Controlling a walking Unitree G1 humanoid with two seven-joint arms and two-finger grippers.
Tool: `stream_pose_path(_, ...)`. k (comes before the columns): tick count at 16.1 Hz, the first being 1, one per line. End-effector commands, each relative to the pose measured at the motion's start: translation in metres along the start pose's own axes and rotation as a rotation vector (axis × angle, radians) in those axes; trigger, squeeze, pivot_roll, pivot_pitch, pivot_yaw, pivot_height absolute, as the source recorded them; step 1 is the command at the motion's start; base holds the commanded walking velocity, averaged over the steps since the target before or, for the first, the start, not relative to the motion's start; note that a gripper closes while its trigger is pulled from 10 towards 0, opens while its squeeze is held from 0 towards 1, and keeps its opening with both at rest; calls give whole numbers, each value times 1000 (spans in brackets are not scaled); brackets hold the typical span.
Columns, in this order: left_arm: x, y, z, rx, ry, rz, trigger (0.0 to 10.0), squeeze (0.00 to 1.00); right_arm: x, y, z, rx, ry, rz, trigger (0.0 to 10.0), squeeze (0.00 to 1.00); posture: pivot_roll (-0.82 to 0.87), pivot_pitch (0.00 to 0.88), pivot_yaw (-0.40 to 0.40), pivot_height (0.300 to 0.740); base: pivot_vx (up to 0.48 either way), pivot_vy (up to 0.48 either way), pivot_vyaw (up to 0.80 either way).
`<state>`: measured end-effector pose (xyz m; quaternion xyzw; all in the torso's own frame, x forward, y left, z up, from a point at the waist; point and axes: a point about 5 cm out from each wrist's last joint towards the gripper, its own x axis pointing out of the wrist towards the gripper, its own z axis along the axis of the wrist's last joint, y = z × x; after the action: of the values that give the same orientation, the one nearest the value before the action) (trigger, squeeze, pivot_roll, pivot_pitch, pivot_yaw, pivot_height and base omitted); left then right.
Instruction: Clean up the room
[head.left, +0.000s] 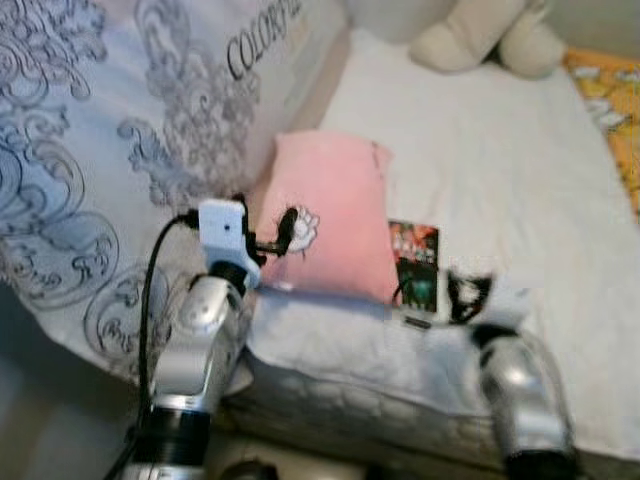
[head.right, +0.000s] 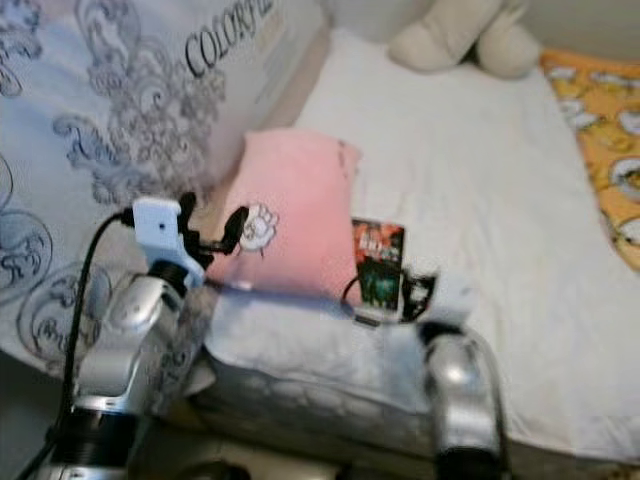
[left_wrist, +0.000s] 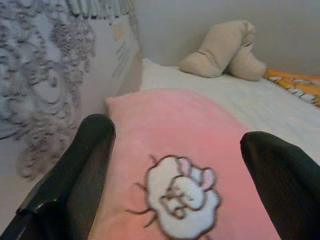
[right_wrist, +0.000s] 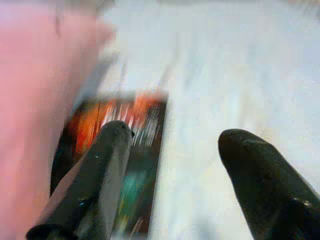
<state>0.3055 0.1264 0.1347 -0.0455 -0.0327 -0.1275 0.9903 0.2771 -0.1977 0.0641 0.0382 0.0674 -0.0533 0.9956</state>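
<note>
A pink pillow (head.left: 335, 215) with a white sheep emblem (left_wrist: 182, 197) lies on the white bed (head.left: 500, 150). My left gripper (head.left: 272, 235) hovers at the pillow's near left corner, open, with the emblem between its fingers (left_wrist: 90, 150) in the left wrist view. A dark book (head.left: 415, 262) with an orange and green cover rests against the pillow's right side. My right gripper (head.left: 462, 290) is at the book's right edge, open and blurred; one finger (right_wrist: 107, 165) overlaps the book (right_wrist: 145, 120) in the right wrist view.
A grey patterned duvet (head.left: 100, 130) rises along the left. A beige plush toy (head.left: 480, 35) sits at the bed's far end, and an orange patterned cloth (head.left: 610, 90) lies at the far right. The mattress's front edge (head.left: 350, 390) is just below both arms.
</note>
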Motion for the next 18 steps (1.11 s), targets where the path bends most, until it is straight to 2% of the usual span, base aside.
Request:
stream_pose_path(1, 2, -4, -2, -6, 4, -4, 10000, 0, -5, 2, 10, -4, -25, 14, 10000, 1000, -59, 0, -37, 740, 0, 0, 0)
stream_pose_path(3, 2, 0, 0, -10, 0, 12, 10000, 0, -17, 2, 32, -46, -143, 13, 10000, 1000, -61, 0, -40, 740, 0, 0, 0)
stream_pose_path(4, -1, 4, -1, -24, 9, 33, 10000, 0, -19, 0, 35, -70, -164, 7, 10000, 1000, -69, 0, -39, 740, 0, 0, 0)
stream_pose_path(6, -22, 17, -14, -22, 76, 112, 10000, 0, -31, -10, 49, -114, -250, -11, 10000, 1000, -82, 0, -32, 740, 0, 0, 0)
stream_pose_path(7, -27, 24, -19, -9, 97, 161, 10000, 0, -36, -14, 51, -122, -263, -14, 10000, 1000, -81, 0, -34, 740, 0, 0, 0)
stream_pose_path(9, -27, 25, -18, 37, 89, 167, 10000, 0, -42, -9, 45, -110, -236, 32, 10000, 1000, -82, 0, -34, 740, 0, 0, 0)
stream_pose_path(10, -24, 22, -15, 35, 57, 130, 10000, 0, -39, -6, 33, -34, -169, 56, 10000, 0, -91, 0, -20, 740, 0, 0, 0)
stream_pose_path(12, -21, 18, -11, -8, 31, 96, 10000, 0, -30, -8, 30, -28, -140, 15, 10000, 0, -99, 0, -7, 740, 0, -480, 0)
stream_pose_path(14, -20, 15, -9, -14, 21, 73, 10000, 0, -21, -13, 33, -26, -140, -21, 10000, 0, -98, 0, 3, 740, 0, -480, 0)
stream_pose_path(18, -18, 14, -7, -28, 2, 62, 10000, 0, -11, -9, 41, -43, -166, -1, 10000, 0, -99, 0, 7, 740, 0, -471, 0)
